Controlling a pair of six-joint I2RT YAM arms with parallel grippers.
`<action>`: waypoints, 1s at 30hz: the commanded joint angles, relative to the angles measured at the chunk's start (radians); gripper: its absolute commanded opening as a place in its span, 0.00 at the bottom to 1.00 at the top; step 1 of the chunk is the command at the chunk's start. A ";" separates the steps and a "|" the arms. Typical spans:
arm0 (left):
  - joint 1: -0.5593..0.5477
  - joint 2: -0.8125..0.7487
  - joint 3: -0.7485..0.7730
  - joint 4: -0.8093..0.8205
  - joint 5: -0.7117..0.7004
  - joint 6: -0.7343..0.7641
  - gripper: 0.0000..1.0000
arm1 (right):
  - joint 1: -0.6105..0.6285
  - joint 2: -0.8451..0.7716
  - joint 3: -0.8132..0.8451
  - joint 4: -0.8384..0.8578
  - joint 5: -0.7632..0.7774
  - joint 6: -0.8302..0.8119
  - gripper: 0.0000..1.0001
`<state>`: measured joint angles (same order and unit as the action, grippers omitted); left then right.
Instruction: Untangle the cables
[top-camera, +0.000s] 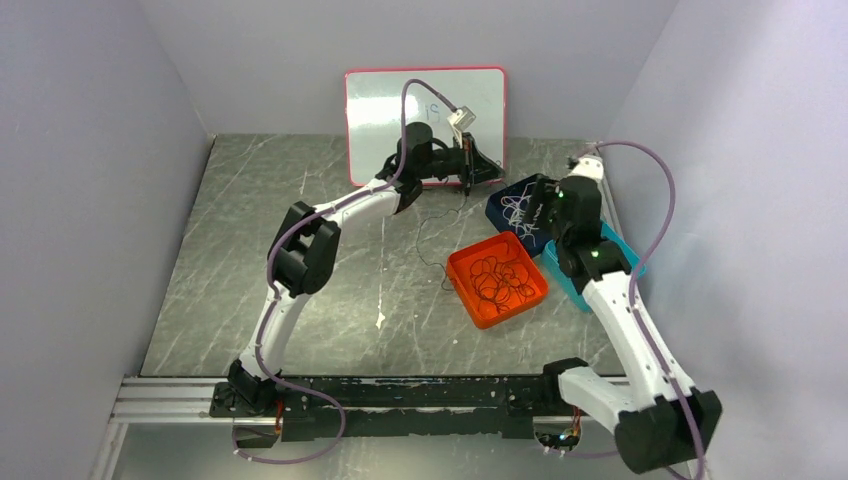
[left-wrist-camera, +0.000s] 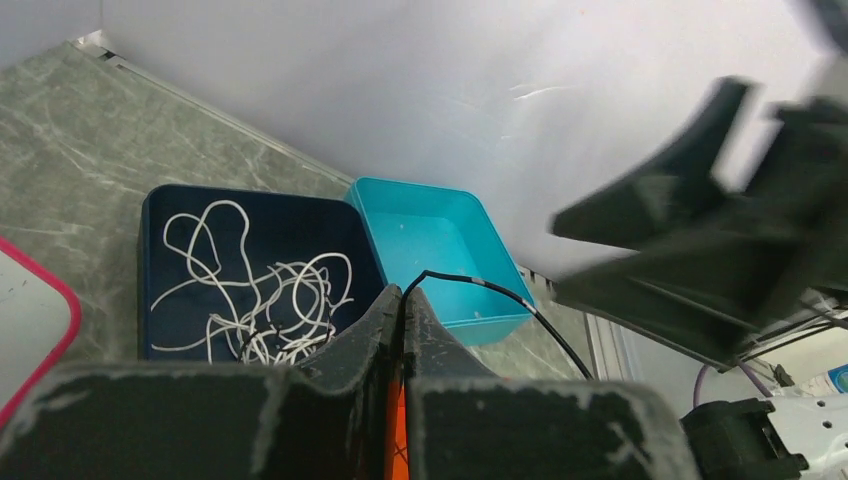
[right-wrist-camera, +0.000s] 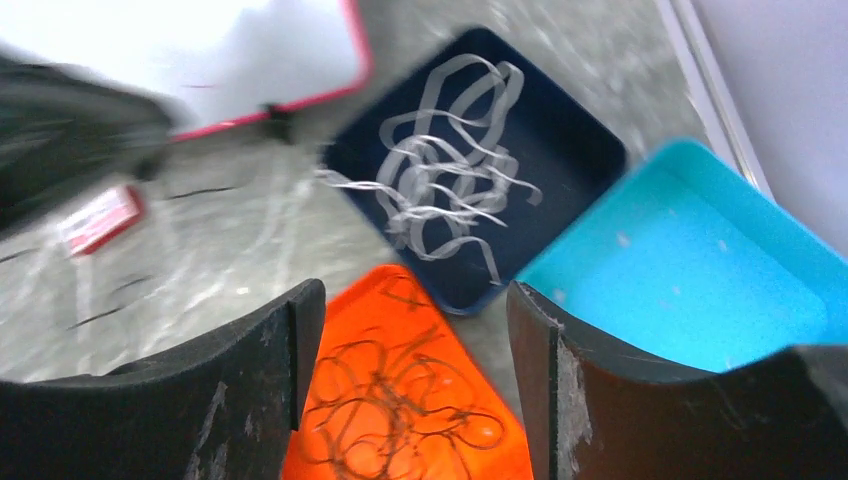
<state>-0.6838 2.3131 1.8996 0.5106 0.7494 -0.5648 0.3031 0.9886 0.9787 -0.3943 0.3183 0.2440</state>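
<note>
My left gripper (top-camera: 470, 170) is raised near the whiteboard and shut on a thin black cable (left-wrist-camera: 500, 291). The cable leaves the shut fingertips in the left wrist view (left-wrist-camera: 404, 297). In the top view it hangs down (top-camera: 419, 240) towards the orange tray (top-camera: 470, 310). That tray holds a curly heap of black cables (top-camera: 500, 280), also seen in the right wrist view (right-wrist-camera: 400, 410). White cables (top-camera: 520, 210) lie tangled in the dark blue tray (left-wrist-camera: 160, 240), and they show in the right wrist view too (right-wrist-camera: 450, 180). My right gripper (top-camera: 543, 208) hovers over the trays, open and empty (right-wrist-camera: 410, 330).
A teal tray (top-camera: 625, 262) sits by the right wall, with no cable showing in it (left-wrist-camera: 430, 240) (right-wrist-camera: 680, 270). A red-framed whiteboard (top-camera: 380, 110) leans on the back wall. Grey walls close in left, back and right. The floor is grey marble (top-camera: 250, 250).
</note>
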 joint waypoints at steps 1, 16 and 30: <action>0.006 -0.066 -0.010 0.031 0.028 -0.002 0.07 | -0.208 0.086 -0.080 0.084 -0.126 0.085 0.71; 0.003 -0.087 -0.027 0.031 0.070 -0.020 0.07 | -0.390 0.398 -0.131 0.410 -0.328 0.104 0.60; -0.011 -0.093 -0.010 0.013 0.070 -0.019 0.07 | -0.402 0.516 -0.132 0.513 -0.366 0.101 0.29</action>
<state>-0.6903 2.2723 1.8812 0.5114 0.7914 -0.5846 -0.0803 1.4864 0.8444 0.0635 -0.0574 0.3519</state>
